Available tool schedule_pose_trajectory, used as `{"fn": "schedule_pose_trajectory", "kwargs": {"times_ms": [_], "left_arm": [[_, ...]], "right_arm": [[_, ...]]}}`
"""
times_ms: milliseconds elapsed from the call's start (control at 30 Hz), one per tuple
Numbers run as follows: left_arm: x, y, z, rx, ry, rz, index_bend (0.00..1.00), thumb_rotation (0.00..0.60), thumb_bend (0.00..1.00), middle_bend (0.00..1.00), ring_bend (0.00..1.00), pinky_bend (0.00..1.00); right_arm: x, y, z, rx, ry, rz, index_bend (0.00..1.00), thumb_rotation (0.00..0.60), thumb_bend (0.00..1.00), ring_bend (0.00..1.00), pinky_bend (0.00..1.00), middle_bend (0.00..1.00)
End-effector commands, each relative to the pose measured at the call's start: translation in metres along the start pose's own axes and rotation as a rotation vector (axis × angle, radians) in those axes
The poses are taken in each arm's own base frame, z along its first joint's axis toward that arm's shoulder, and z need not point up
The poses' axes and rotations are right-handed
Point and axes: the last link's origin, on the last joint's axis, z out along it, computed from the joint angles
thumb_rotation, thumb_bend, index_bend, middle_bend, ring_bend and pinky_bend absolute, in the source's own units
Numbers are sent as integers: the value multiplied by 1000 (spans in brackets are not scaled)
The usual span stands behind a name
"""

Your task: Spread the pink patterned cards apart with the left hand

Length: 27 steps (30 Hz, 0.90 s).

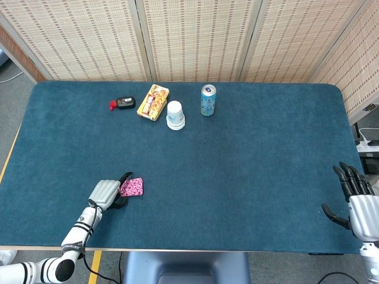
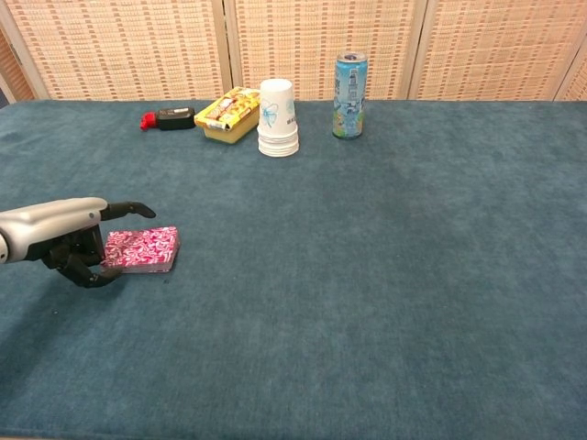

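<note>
The pink patterned cards [image 1: 131,187] lie in a neat stack [image 2: 140,249] flat on the blue table, near its front left. My left hand [image 1: 105,192] sits right at the stack's left end. In the chest view this left hand [image 2: 64,234] has one finger stretched out past the far edge of the stack, with the others curled down by its near left corner. The fingers bracket that end; I see no card lifted or slid. My right hand [image 1: 355,198] hovers at the table's front right corner, fingers spread, holding nothing.
Along the back stand a blue drink can [image 1: 208,100], a stack of white paper cups [image 1: 175,115], a yellow snack box [image 1: 153,102] and a small black and red object [image 1: 122,103]. The table's front edge [image 1: 195,249] runs well below the left hand.
</note>
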Motion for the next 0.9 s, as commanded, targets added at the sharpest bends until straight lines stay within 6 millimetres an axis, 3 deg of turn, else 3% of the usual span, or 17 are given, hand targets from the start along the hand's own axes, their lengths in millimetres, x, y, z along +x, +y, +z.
{"fn": "schedule_pose_trajectory", "kwargs": {"times_ms": [33, 167, 400, 467, 733, 900], "left_arm": [[-1, 1, 1, 1, -3, -5, 66, 600, 423, 1000, 1000, 1000], [-2, 3, 2, 4, 20, -13, 109, 600, 417, 1000, 1000, 1000], [-2, 5, 3, 4, 82, -20, 386, 600, 415, 1000, 1000, 1000], [-3, 5, 2, 5, 71, -23, 401, 600, 415, 1000, 1000, 1000], [-6, 5, 1, 11, 36, -20, 273, 600, 415, 1000, 1000, 1000], [-5, 5, 1, 16, 24, -20, 67, 600, 416, 1000, 1000, 1000]], "right_arm": [[0, 0, 0, 0, 0, 0, 0, 600, 198, 0, 140, 0], [1, 0, 0, -1, 1, 3, 0, 600, 198, 0, 140, 0], [1, 0, 0, 0, -1, 4, 0, 600, 198, 0, 140, 0], [1, 0, 0, 1, -1, 5, 0, 600, 198, 0, 140, 0], [0, 0, -1, 2, -2, 3, 0, 600, 198, 0, 140, 0], [0, 0, -1, 2, -3, 2, 0, 600, 197, 0, 140, 0]]}}
